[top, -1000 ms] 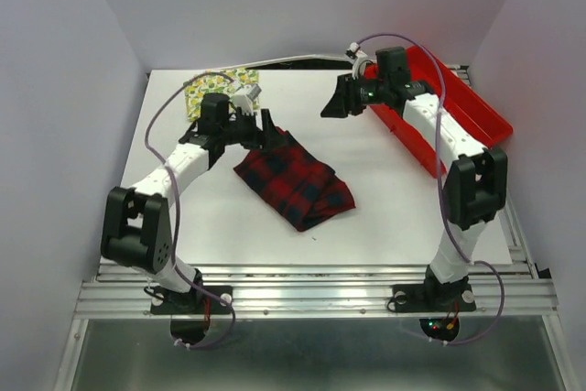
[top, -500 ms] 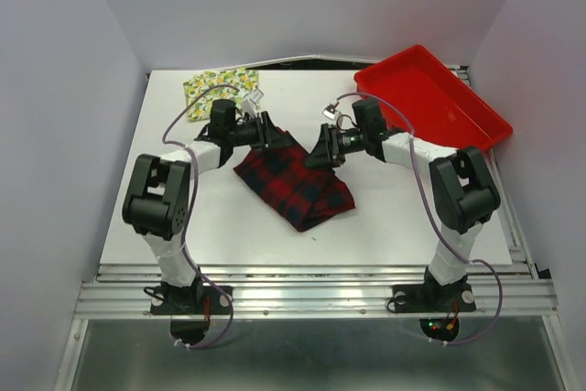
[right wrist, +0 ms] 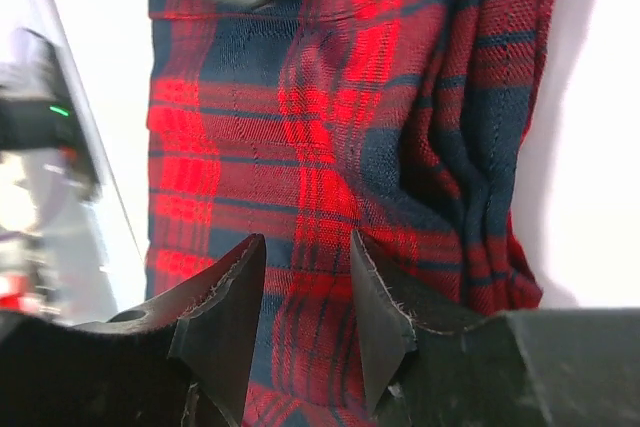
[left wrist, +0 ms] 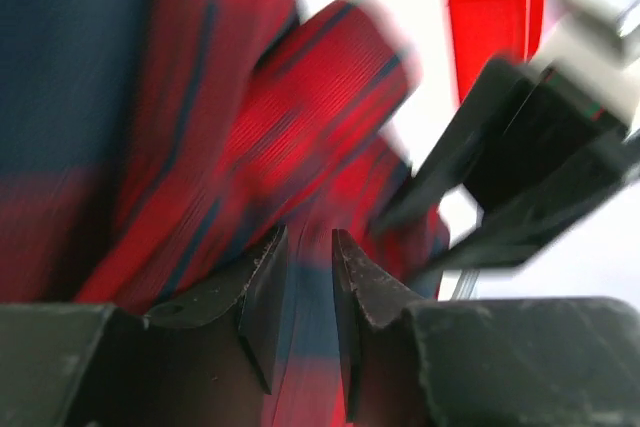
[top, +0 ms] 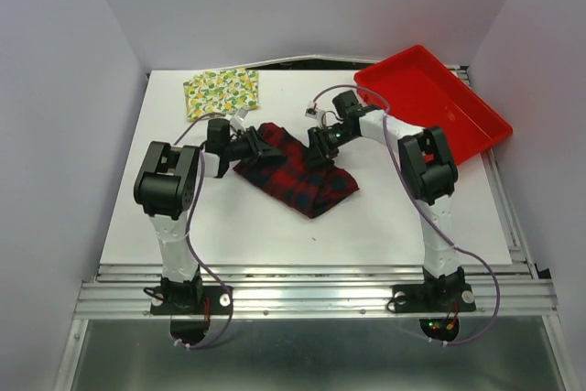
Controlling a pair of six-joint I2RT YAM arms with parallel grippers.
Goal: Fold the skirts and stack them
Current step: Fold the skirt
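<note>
Plaid skirt (top: pixel 298 176) sits mid-desk, bunched into a rough fold, with both arms crowded over its far edge. The left fingers (left wrist: pixel 268 285) are almost closed, just a slit between them, and red-and-dark cloth fills that slit, but they are over the skirt, not pinched on it. The right fingers (right wrist: pixel 232 299) are part-way open, low over the plaid near its far right side, cloth showing between them but no clear hold. The lemon-print skirt (top: pixel 220 91) lies flat at the far left of the desk (top: pixel 412 212), well apart. The red tray (top: pixel 430 103) is at the far right.
</note>
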